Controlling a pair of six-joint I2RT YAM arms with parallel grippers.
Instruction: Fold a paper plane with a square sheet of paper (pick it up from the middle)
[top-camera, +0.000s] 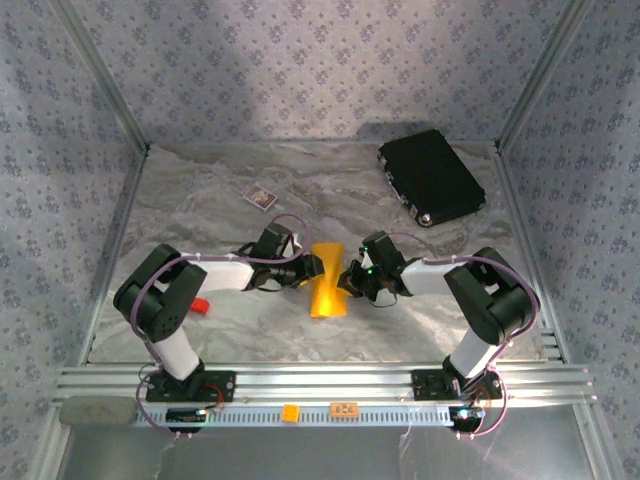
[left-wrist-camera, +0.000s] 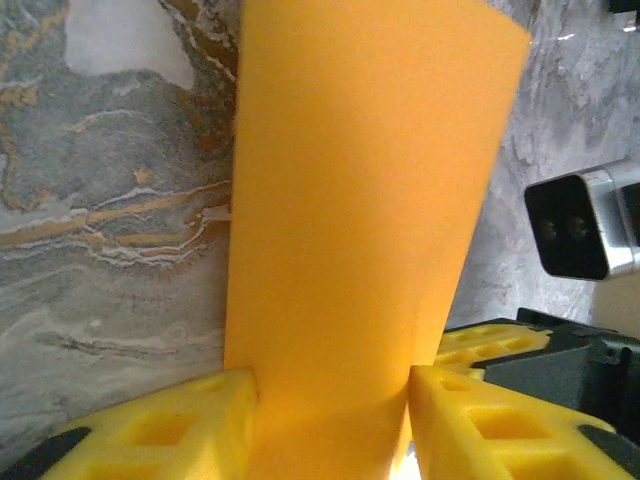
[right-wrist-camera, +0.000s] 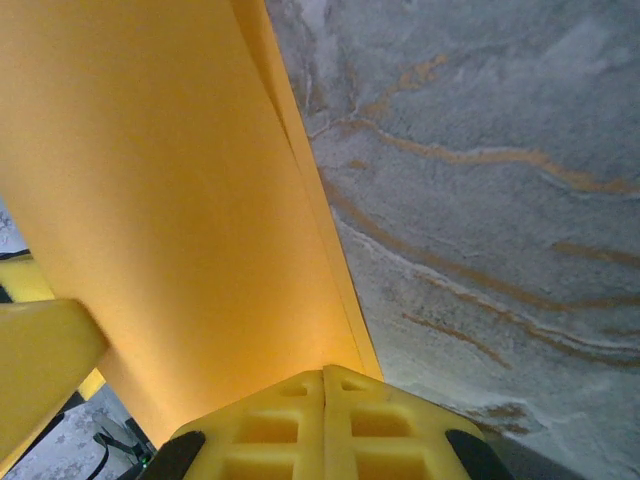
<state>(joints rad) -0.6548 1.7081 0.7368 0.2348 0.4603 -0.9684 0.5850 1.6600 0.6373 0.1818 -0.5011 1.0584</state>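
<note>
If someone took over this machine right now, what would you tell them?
Left pincer: open, fingers either side of the square sheet of paper.
Right pincer: shut on the sheet's edge.
Sheet: bowed upward between the two pincers.
Done: sheet picked up.
Left: the folding. There is no pointed plane shape yet, and I can't tell whether a first fold exists.

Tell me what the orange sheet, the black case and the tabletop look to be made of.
The orange sheet: apparently thin matte paper; it curves smoothly and light glows through it. The black case: hard-shelled, probably plastic or leatherette, with a shiny metal-looking corner fitting. The tabletop: marble-patterned grey with tan veins, matte; its rumpled look suggests a printed cloth or film rather than stone.
</note>
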